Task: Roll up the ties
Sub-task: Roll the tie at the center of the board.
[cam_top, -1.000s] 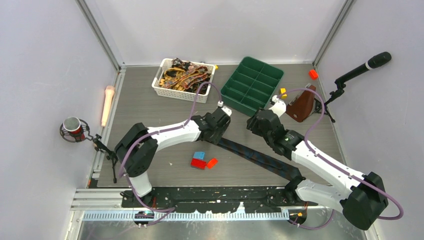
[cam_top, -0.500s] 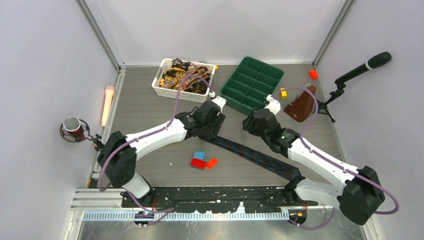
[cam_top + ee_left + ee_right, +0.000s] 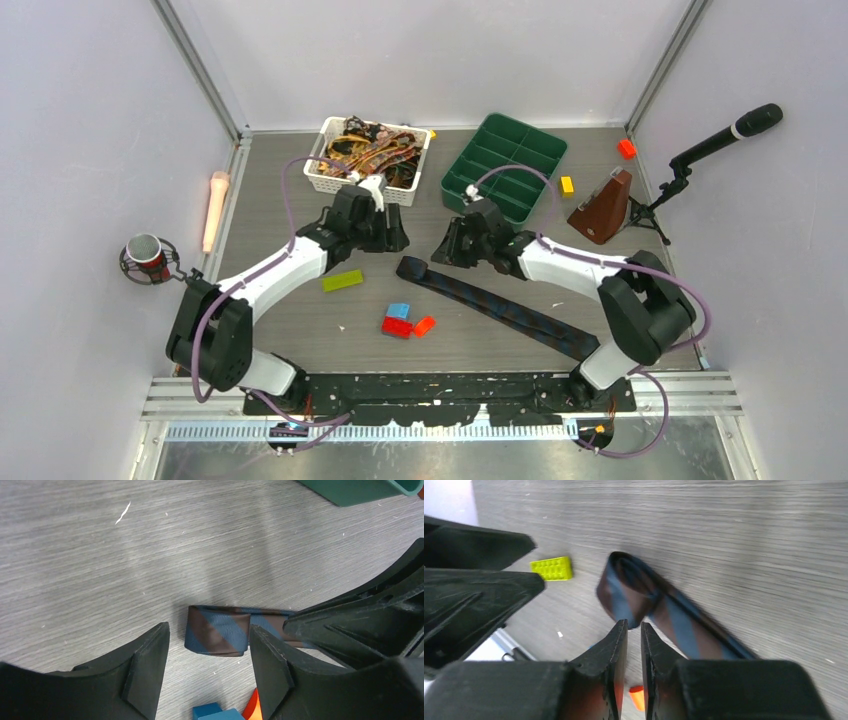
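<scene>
Grey table point(image 3: 270, 215), left arm point(image 3: 290, 265) and right arm point(image 3: 565, 265) outstretched toward navy tie point(image 3: 500, 305)

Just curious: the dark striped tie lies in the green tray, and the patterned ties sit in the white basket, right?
No: the top view shows the dark striped tie on the table, outside the green tray. The patterned ties do sit in the white basket.

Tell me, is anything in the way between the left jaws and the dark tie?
Nothing visible does. The left gripper hangs open over the folded end of the dark tie; the blue brick lies off to one side.
</scene>
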### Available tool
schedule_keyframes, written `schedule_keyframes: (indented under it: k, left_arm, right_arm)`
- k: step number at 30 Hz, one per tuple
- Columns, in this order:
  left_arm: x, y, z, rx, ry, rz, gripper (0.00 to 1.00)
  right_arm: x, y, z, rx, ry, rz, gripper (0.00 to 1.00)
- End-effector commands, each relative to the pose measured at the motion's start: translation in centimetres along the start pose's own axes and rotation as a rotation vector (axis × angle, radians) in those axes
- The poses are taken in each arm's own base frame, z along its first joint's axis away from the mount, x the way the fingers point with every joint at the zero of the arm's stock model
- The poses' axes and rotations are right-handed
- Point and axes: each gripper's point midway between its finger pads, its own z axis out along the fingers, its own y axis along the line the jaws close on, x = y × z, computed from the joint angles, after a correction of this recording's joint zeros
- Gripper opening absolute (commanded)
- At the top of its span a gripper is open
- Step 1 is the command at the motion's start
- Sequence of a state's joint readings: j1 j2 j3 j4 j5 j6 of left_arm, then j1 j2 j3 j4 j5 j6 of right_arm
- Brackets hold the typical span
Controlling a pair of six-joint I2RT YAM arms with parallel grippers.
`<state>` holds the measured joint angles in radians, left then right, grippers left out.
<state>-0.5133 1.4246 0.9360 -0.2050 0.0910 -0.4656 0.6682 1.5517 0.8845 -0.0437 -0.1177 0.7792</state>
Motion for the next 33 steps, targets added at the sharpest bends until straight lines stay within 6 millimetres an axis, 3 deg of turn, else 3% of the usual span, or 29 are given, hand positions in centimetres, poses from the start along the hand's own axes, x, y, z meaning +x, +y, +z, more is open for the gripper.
schedule_keyframes:
  k: [1,12,21,33]
  left_arm:
    - [-1.6,-1.7,-0.5,0.148,-0.059,-0.062,0.62]
    - [-0.4,0.3,1.2,0.123,-0.026,-0.079,0.62]
    - [0.8,0.7,2.8,0.134,-0.002,-0.081,0.61]
    - [1.7,0.8,3.4,0.143,0.029,-0.08,0.6]
  right_arm:
    - [-0.9,6.5,-0.2,-0.248,0.029,0.002,0.19]
    - [1.3,5.8,1.6,-0.223,0.143,0.032,0.01]
    - [2.8,3.8,2.5,-0.145,0.18,0.042,0.0]
    - [2.4,1.7,3.2,-0.042,0.143,0.035,0.0]
